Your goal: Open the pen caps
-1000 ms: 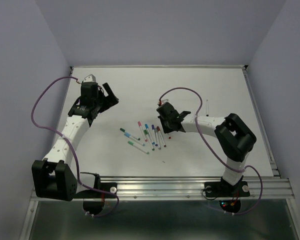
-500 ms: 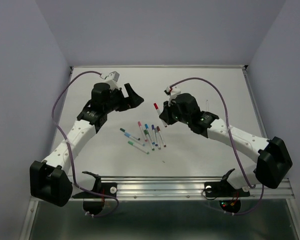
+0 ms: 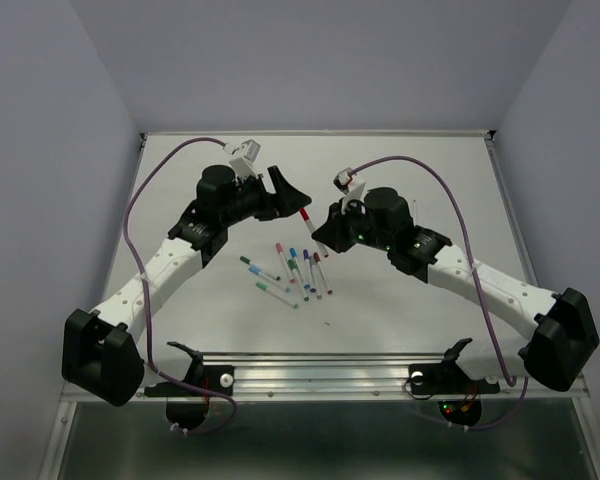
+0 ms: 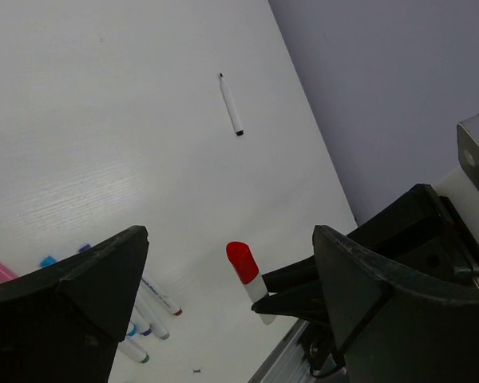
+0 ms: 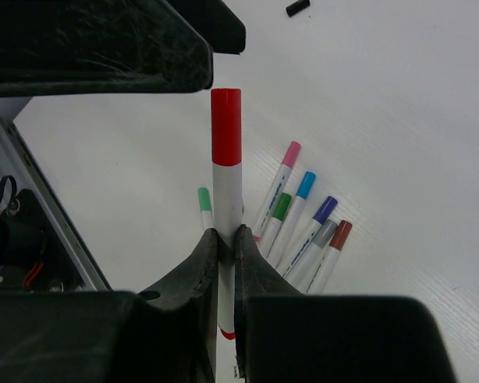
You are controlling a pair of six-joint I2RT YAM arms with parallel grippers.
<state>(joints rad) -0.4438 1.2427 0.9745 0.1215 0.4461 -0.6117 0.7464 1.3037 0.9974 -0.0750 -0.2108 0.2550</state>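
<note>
Red cap [image 5: 226,126] on a white pen barrel [image 5: 227,199], raised above the table [image 3: 400,300] in the right gripper [image 5: 226,239]. Its jaws are clamped on the barrel below the cap. Left gripper [image 4: 231,259] faces the cap from the left, jaws spread wide. In the left wrist view I see the cap between its two fingers [image 4: 88,279], apparently clear of both, though my right wrist view leaves contact uncertain. Other pens [image 3: 290,272] lie in a loose fan on the table, nearer the arm bases. Among them I read a pink cap [image 5: 290,152], a blue cap [image 5: 306,183], a green cap [image 5: 282,206], a purple cap [image 5: 325,209] and a dark red cap [image 5: 341,233]. Lone white pen [image 4: 230,104] lies well apart, toward the far right.
</note>
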